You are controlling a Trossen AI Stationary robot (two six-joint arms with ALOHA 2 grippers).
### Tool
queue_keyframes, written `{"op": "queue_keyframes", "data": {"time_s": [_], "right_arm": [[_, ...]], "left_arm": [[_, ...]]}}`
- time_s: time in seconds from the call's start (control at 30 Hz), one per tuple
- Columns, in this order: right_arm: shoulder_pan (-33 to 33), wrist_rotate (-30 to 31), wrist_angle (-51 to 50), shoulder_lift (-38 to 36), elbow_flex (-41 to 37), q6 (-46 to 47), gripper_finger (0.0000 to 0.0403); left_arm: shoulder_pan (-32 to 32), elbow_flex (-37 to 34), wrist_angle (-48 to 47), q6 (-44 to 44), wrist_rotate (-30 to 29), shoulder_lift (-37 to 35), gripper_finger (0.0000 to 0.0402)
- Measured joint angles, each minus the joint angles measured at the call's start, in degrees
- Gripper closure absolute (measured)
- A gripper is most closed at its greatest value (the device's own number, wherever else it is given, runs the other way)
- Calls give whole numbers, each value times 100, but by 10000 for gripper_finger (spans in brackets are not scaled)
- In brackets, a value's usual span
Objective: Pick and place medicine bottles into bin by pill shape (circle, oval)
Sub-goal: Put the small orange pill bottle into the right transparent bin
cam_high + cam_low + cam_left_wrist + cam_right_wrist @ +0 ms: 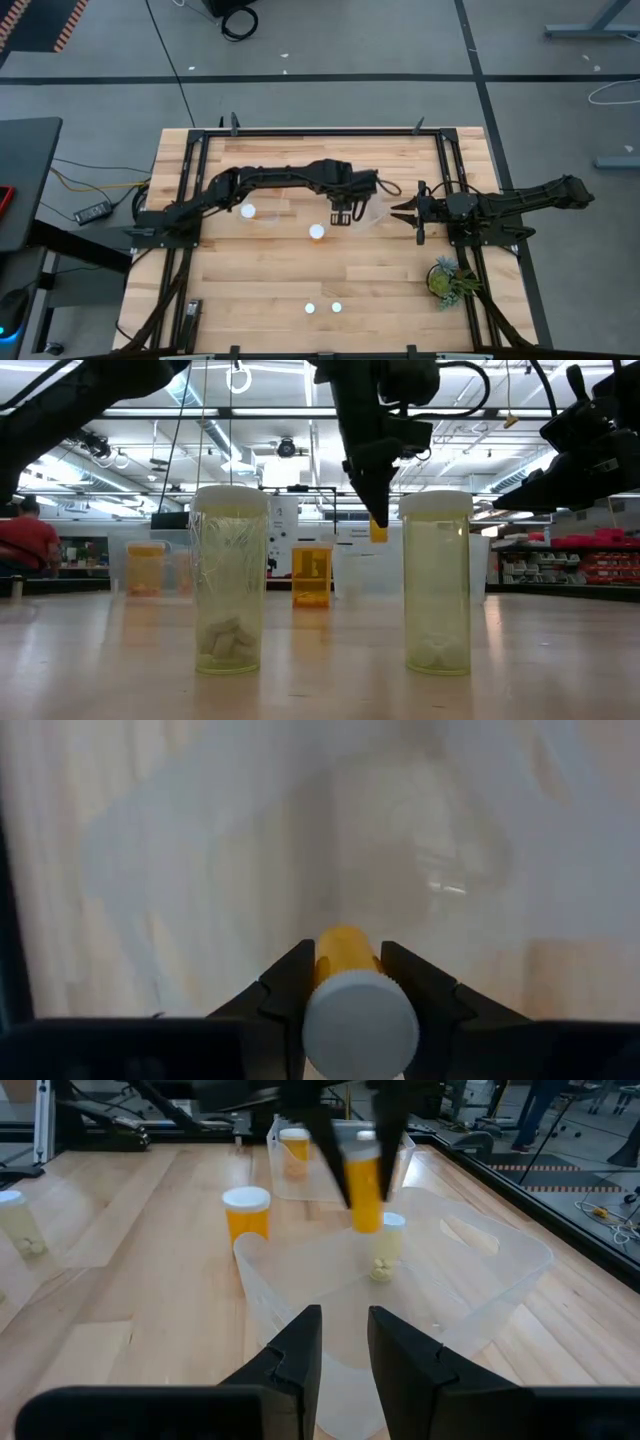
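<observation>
We see the left pincer [345, 212] clamped on an orange medicine bottle [346, 948] with a white cap [360, 1020], its fingers [288, 982] pressed against both sides of the body just below the cap. In the right wrist view this held bottle [365, 1185] hangs upright in the air above a clear plastic bin [480, 1270], inside which one pale bottle [386, 1247] already stands. The right pincer [345, 1342] hovers low at the near rim of that same bin, its fingers slightly apart with nothing between them; from above it sits just to the right of the bin [375, 212], facing the left arm. An orange bottle with a white cap [247, 1215] stands on the wooden tabletop [120, 1280] just beside the bin; we find it from above near the middle of the tabletop [317, 232]. A second clear bin [290, 1175] farther back holds another orange bottle [294, 1146]. Two pale translucent bottles stand side by side, apart, close to the front edge: one [229, 580] and the other [437, 582], each with a few white pills at the bottom. A small green plant [447, 279] sits at the right side of the tabletop.
</observation>
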Motion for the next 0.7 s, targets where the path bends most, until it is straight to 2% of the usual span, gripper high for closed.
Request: {"op": "queue_keyframes", "data": {"time_s": [0.2, 0.33, 0.53, 0.7], "right_arm": [[1, 0, 0, -1, 0, 0, 311], [-1, 0, 1, -2, 0, 0, 311], [1, 0, 1, -2, 0, 0, 311], [-1, 0, 1, -1, 0, 0, 311]], "left_arm": [[359, -8, 721, -41, -1, 4, 280], [593, -202, 1084, -44, 5, 15, 282], [865, -671, 1562, -264, 360, 30, 284], [959, -906, 2319, -474, 369, 22, 279]]}}
